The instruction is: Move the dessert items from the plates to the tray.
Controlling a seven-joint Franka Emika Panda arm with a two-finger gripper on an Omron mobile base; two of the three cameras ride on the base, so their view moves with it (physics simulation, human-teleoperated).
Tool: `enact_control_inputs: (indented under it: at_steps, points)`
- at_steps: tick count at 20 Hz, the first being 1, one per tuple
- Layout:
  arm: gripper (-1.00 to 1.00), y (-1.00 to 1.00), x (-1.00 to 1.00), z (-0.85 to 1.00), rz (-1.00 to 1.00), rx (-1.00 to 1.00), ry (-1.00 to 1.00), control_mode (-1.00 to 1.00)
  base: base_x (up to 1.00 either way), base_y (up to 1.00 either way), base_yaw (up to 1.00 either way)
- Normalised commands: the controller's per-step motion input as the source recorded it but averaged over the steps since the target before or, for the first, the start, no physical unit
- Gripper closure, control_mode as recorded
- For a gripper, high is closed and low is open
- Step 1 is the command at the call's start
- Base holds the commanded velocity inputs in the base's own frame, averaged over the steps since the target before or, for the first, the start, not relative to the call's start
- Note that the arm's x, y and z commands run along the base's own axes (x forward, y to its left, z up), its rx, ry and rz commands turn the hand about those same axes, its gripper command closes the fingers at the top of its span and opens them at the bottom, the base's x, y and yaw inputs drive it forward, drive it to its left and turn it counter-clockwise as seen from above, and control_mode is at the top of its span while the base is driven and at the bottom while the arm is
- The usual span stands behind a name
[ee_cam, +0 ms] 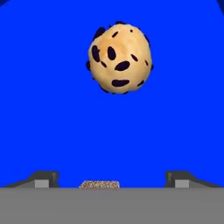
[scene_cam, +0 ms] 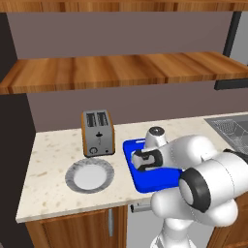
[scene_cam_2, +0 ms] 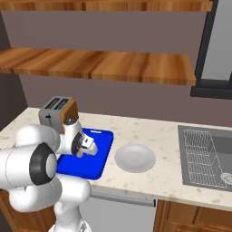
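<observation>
Right, nearest the camera in the hand view: the gripper [ee_cam: 112,179] is sitting wide open, its two dark fingertips [ee_cam: 43,178] standing far apart at the bottom of the frame and gripping nothing. Between them, at bottom centre, a small speckled brown dessert piece [ee_cam: 99,184] is lying on the blue, clear of both tips as far as I can tell, half cut off by the frame edge. Further up, in the upper centre, a round cookie [ee_cam: 120,58] with dark chips is resting on the blue tray [ee_cam: 39,96], well apart from the tips. Handling judgement: both items are looking light, stiff and crumbly, so they are calling for a soft pinch across the widest sides, not the chipped top. In the right base view the gripper [scene_cam_2: 87,147] is hovering just over the tray [scene_cam_2: 97,156], left of centre, with a brown morsel [scene_cam_2: 79,154] showing just beneath it. Beyond, the paler plate [scene_cam_2: 135,157] is sitting bare at centre; in the left base view the ribbed-rim plate [scene_cam: 89,175] at lower left is also looking bare. So both desserts are appearing to be on the tray.
</observation>
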Motion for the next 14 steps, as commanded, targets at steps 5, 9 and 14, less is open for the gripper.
enact_control_inputs:
  at_steps: [5, 9, 14]
  points:
    - [-1.00, 0.00, -0.15, 0.34, 0.00, 0.00, -0.02, -1.00, 0.00, 0.00, 0.00]
    - [-1.00, 0.00, -0.27, 0.61, 0.00, 0.00, -0.07, -1.00, 0.00, 0.00, 0.00]
    - [-1.00, 0.00, -0.48, 0.61, 0.00, 0.00, -0.14, -1.00, 0.00, 0.00, 0.00]
